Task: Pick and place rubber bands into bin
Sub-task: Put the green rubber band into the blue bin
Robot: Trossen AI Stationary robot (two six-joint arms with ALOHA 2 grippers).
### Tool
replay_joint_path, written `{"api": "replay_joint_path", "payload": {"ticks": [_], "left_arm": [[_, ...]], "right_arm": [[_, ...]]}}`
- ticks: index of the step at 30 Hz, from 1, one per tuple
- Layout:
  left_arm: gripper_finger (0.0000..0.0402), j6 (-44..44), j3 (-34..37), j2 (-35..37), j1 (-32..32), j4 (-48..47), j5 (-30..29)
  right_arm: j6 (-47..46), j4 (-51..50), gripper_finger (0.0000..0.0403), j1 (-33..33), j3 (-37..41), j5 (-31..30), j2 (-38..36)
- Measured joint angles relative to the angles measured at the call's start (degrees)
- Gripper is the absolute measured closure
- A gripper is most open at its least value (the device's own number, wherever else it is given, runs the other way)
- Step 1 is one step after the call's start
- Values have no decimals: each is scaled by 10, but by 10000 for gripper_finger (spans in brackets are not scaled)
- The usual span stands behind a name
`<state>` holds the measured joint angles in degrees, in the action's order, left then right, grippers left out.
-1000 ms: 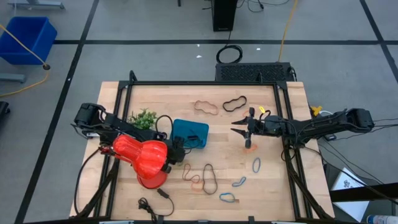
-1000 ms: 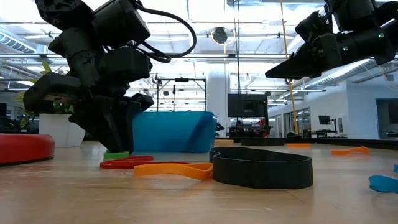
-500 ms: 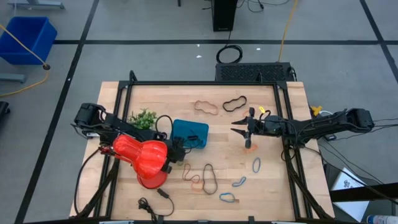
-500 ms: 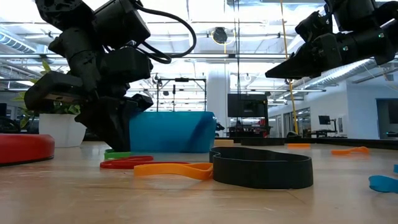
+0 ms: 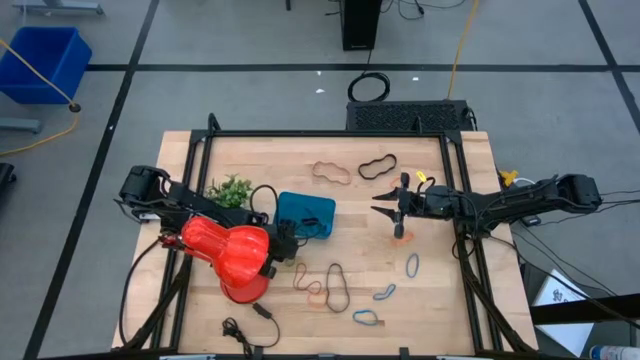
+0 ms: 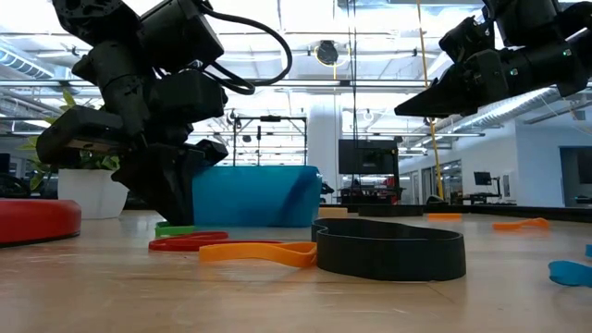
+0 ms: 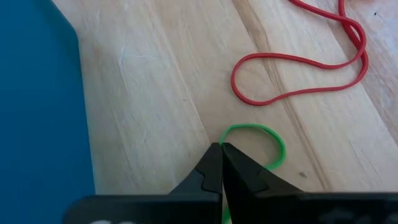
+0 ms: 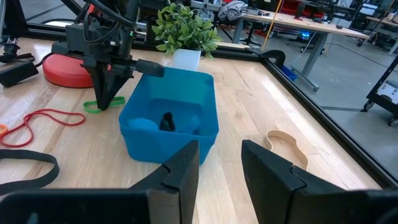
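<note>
Red desk lamp leans over the left arm, masking much of it from above; a leafy plant (image 5: pixel 231 188) stands left of the bin (image 5: pixel 306 214). Left gripper (image 7: pixel 221 152) is down at the tabletop just beside the bin, fingers pinched together on a green band (image 7: pixel 273 140), with a red band (image 7: pixel 298 62) close by. Other bands (image 5: pixel 336 285) lie scattered on the wood. Right gripper (image 5: pixel 385 206) hangs above the table right of the bin, fingers apart, holding nothing.
</note>
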<state>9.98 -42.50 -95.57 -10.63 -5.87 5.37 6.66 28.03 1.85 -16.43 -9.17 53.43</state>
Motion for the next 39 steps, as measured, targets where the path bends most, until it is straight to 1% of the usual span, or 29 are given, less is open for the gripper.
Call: {"api": "replay_joint_path", "payload": {"ticks": [10, 14, 18, 26, 30, 39], "left_arm": [[393, 0, 0, 0, 0, 0, 0], [398, -1, 0, 0, 0, 0, 0], [393, -1, 0, 0, 0, 0, 0], [398, 9, 0, 1, 0, 1, -3], [399, 17, 1, 15, -2, -3, -16], [400, 18, 1, 102, -3, 5, -12]], "right_arm": [[0, 0, 289, 0, 0, 0, 0], [0, 0, 289, 0, 0, 0, 0], [0, 0, 289, 0, 0, 0, 0], [0, 0, 289, 0, 0, 0, 0], [0, 0, 289, 0, 0, 0, 0], [0, 3, 289, 0, 0, 0, 0]]}}
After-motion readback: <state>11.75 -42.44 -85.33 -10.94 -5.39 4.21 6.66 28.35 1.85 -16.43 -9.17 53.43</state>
